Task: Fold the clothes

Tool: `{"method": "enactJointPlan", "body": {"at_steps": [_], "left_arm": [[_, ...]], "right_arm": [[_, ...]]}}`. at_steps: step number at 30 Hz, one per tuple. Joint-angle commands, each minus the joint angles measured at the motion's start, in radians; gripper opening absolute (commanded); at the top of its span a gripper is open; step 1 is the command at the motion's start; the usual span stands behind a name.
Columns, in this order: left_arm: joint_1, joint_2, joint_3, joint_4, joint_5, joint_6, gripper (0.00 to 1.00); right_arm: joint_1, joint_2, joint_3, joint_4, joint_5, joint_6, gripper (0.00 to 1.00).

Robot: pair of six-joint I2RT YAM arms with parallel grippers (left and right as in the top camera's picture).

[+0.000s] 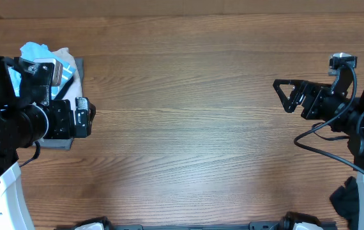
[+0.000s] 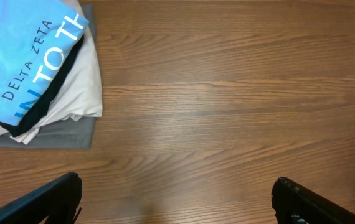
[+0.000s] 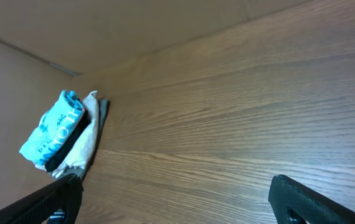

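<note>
A folded sky-blue T-shirt [image 2: 22, 56] with white lettering lies on top of a stack of folded clothes at the table's far left. Under it are a black garment [image 2: 53, 93], a white one [image 2: 84, 81] and a grey one [image 2: 65, 134]. The stack also shows in the overhead view [image 1: 35, 52], partly hidden by my left arm, and in the right wrist view [image 3: 56, 127]. My left gripper [image 1: 91, 118] [image 2: 176, 199] is open and empty, just right of the stack. My right gripper [image 1: 285, 96] [image 3: 174, 199] is open and empty, at the table's right side.
The wooden table [image 1: 188, 115] lies bare between the two grippers. A dark lump [image 1: 345, 198], perhaps cloth, sits at the lower right edge beside the right arm's base. A black cable [image 1: 316, 137] hangs from the right arm.
</note>
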Motion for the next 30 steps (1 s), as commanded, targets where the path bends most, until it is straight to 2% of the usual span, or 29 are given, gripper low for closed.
{"method": "enactJointPlan", "body": {"at_steps": [1,8,11,16,21,26,30], "left_arm": [[-0.005,-0.009,-0.002,0.004,-0.013,0.018,1.00],[-0.005,-0.009,-0.002,0.004,-0.013,0.018,1.00],[-0.005,-0.009,-0.002,0.004,-0.013,0.018,1.00],[-0.005,-0.009,-0.002,0.004,-0.013,0.018,1.00],[-0.005,-0.009,-0.002,0.004,-0.013,0.018,1.00],[-0.005,-0.009,-0.002,0.004,-0.013,0.018,1.00],[-0.005,-0.009,-0.002,0.004,-0.013,0.018,1.00]], "right_arm": [[0.000,-0.004,0.013,-0.001,-0.016,-0.005,1.00],[0.000,-0.002,0.013,-0.056,0.019,-0.005,1.00],[0.014,-0.002,0.013,-0.024,0.028,-0.041,1.00],[0.105,-0.002,0.013,0.117,0.028,-0.224,1.00],[0.219,-0.045,0.005,0.135,0.038,-0.452,1.00],[0.321,-0.134,-0.045,0.140,0.202,-0.464,1.00],[0.366,-0.243,-0.119,0.143,0.239,-0.464,1.00]]}}
